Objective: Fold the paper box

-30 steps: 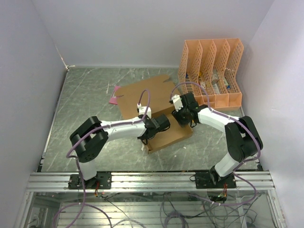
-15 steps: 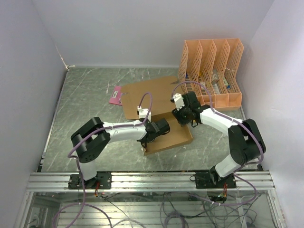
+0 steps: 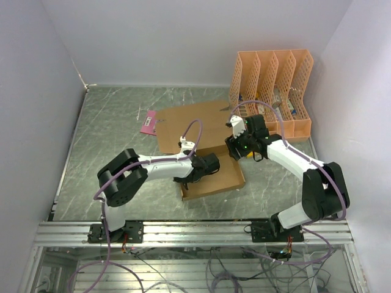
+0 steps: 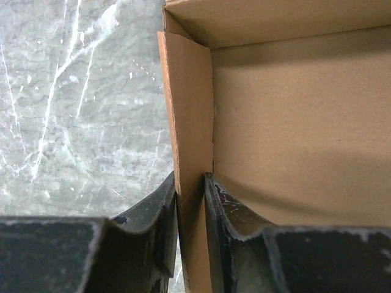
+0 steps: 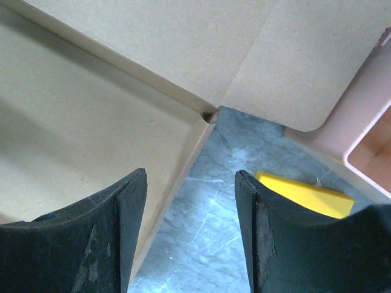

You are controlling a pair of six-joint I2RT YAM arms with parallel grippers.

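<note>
So the plain brown corrugated cardboard box (image 3: 223, 175) is parked on the grey marbled table (image 3: 104, 134), one upright wall pinched by the left gripper (image 4: 190, 186); the right gripper (image 5: 190, 180) is held spread apart over a corner.

Paper box (image 4: 293, 122) matt cardboard; table (image 4: 73, 91) (marbled) smooth.

Two white-and-black arms with purple cabling

The left arm (image 3: 156, 165) and right arm (image 3: 293, 160) have smooth white link shells and bulky black joint housings. A thin purple cable (image 3: 190, 129) loops along each. Their black base plates (image 3: 116, 232) are at the bottom of the frame, and a small white block (image 3: 184, 141) tops each wrist. The left gripper (image 4: 190, 207) and right gripper (image 5: 190, 232) have black fingers, scuffed whitish along the edges.
</note>
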